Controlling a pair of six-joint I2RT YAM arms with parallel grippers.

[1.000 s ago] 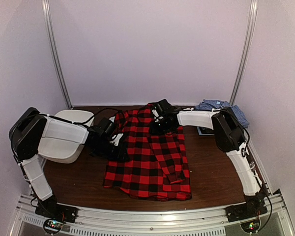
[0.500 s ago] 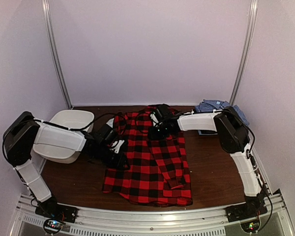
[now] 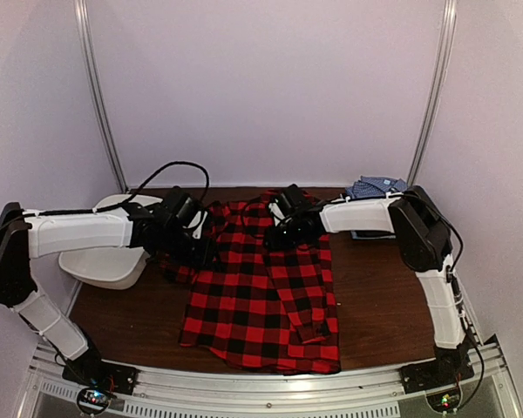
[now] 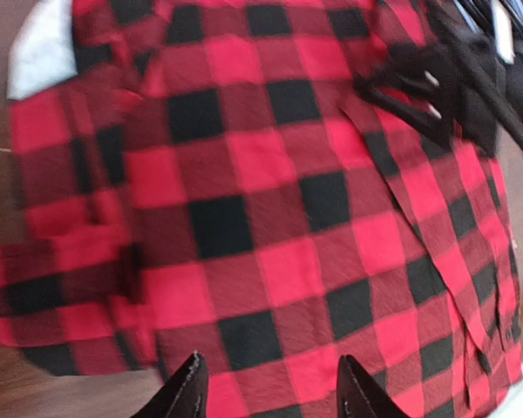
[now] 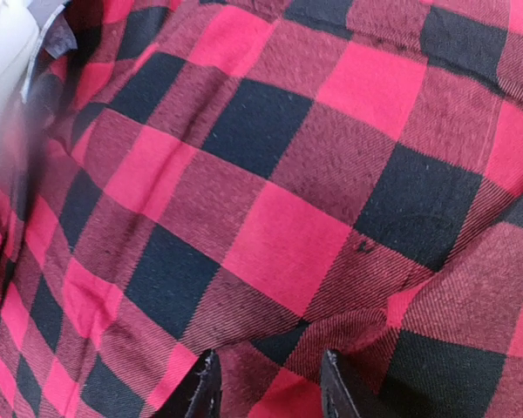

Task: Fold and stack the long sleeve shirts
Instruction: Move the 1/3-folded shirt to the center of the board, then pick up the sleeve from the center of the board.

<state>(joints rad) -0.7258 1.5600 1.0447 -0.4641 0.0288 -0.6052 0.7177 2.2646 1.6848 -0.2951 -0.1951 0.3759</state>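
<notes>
Shirt (red-black plaid) spread, left gripper, right gripper part-open above.

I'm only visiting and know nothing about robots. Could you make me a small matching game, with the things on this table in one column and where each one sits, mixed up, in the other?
Things:
1. red-and-black plaid shirt
2. blue-and-white check shirt
3. white tub

Places:
A. bunched up at the far right corner of the table
B. at the left edge
C. spread out in the middle

Pairs: 1-C, 2-A, 3-B
</notes>
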